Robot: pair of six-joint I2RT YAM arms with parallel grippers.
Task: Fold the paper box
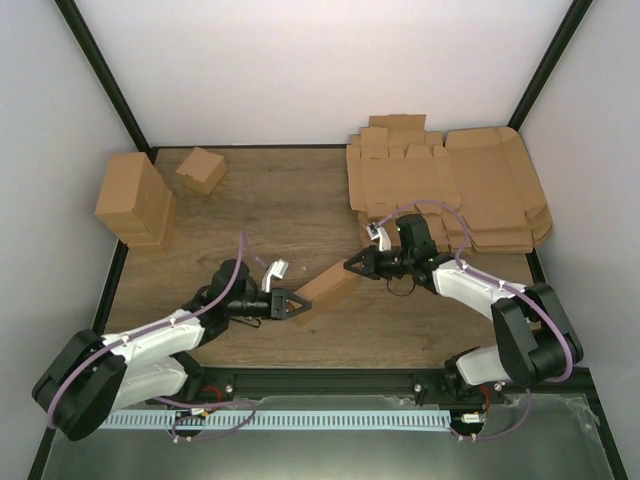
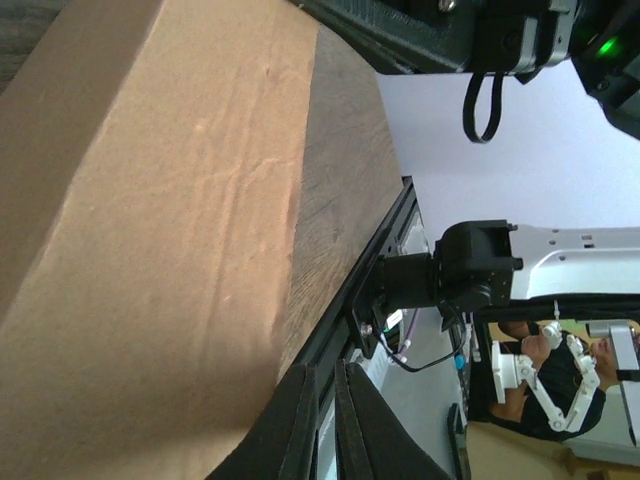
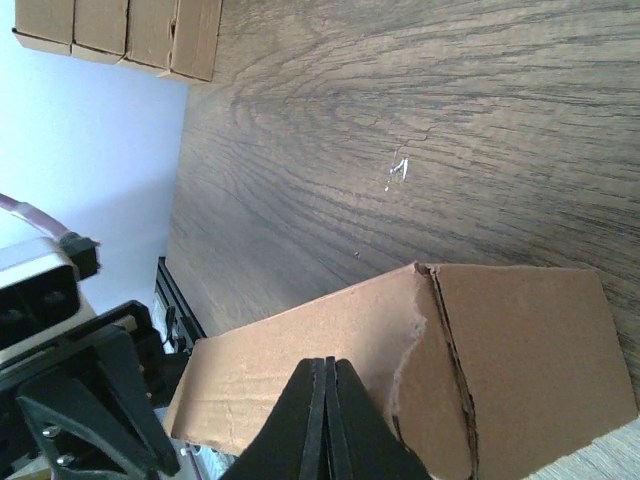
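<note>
At the middle of the worktop (image 1: 280,215) lies the paper box (image 1: 326,286), already folded into a long brown carton. It sits at a slant, with its near end toward the left arm and its far end toward the right arm.

The left tool (image 1: 300,305) meets the box's near-left end. Seen from the left wrist, its two dark fingers are pressed together with only a thin slit between them and nothing held in it. The broad side of the box (image 2: 150,250) runs close beside them, but I cannot tell whether they touch it.

The right tool (image 1: 350,268) points at the opposite end. Seen from the right wrist, its fingers are closed flat against each other, gripping nothing. Their tips (image 3: 325,375) overlap the long face of the box (image 3: 480,350); that face has a rough, torn-looking edge near the corner fold.

A stack of large flat sheets (image 1: 450,190) lies at the far right of the worktop. A tall cardboard block (image 1: 135,200) stands at the far left, with a small carton (image 1: 202,170) beside it. The last two are well apart from the box.
</note>
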